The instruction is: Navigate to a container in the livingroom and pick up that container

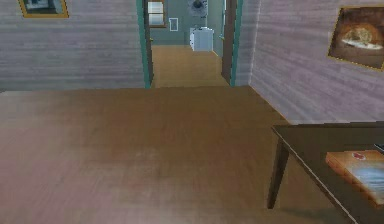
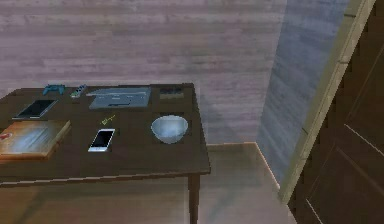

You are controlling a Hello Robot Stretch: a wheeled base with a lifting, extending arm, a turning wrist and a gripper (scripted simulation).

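In the forward view a framed picture (image 1: 42,8) is seen high at the left; a green-trimmed doorway (image 1: 190,45) stands in the middle; a painting (image 1: 362,38) hangs at the right, and below it a corner of the dark table (image 1: 310,142) is shown.

In the arm side view the table (image 2: 140,157) bears, from the left, a book (image 2: 35,140), a white phone (image 2: 102,139), a grey laptop (image 2: 120,97) and, near its right end, a pale round bowl (image 2: 170,128), which is taken for the container; a dark door (image 2: 355,150) lies at the right.

The drive to the table is judged nearly done; the pickup is not yet begun; the state of the gripper cannot be told. For the next move, a small shift of the base is probably called for, so that the arm is lined up with the bowl; the arm is then to be extended and lowered to it.
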